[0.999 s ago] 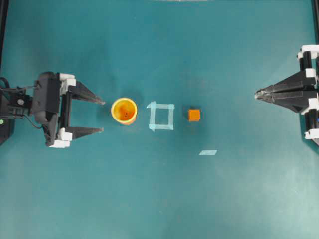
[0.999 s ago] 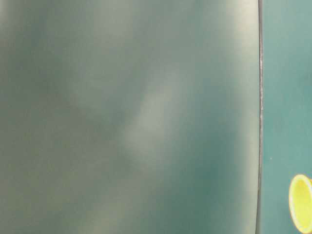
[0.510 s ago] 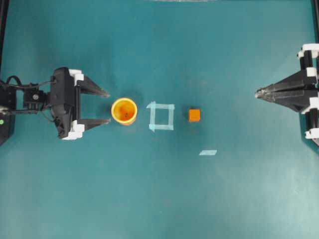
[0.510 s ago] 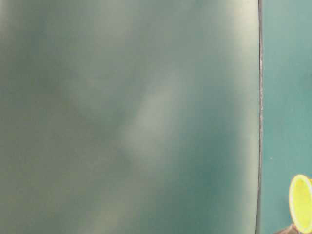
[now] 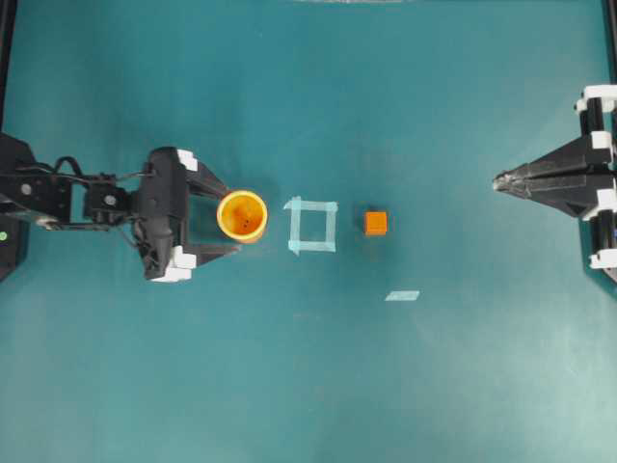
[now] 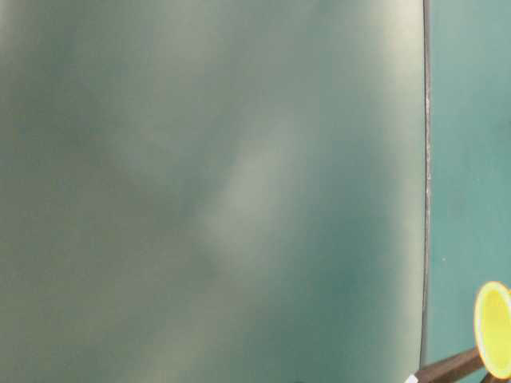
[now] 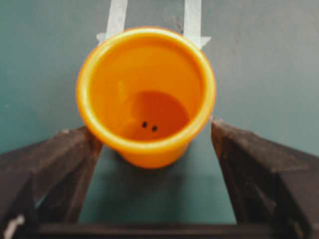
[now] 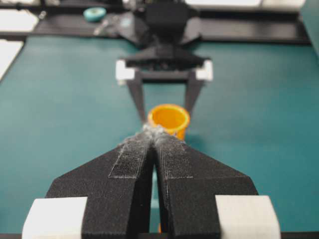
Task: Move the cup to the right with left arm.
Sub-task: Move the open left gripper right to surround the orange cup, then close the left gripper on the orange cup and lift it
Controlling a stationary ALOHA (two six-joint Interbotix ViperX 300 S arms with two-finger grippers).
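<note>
The orange-yellow cup [image 5: 241,214] stands upright on the teal table, left of a tape square. My left gripper [image 5: 229,221] is open, with one finger on each side of the cup's left half. From the left wrist, the cup [image 7: 146,94] fills the middle, and the left gripper [image 7: 151,127] shows a dark finger [image 7: 60,159] by its left wall and another on the right. My right gripper [image 5: 496,180] is shut and empty at the far right. Past the right gripper [image 8: 154,130] I see the cup [image 8: 169,116]. At table level the cup's mouth and a left gripper finger show.
A pale tape square [image 5: 312,225] lies just right of the cup, with a small orange cube [image 5: 376,223] beyond it. A loose strip of tape [image 5: 402,295] lies lower right. Black frame rails [image 5: 6,58] run along the table's side edges.
My left arm has reached to the right, bringing its open fingers from short of the cup to either side of it. The cup and the right arm have not moved.
</note>
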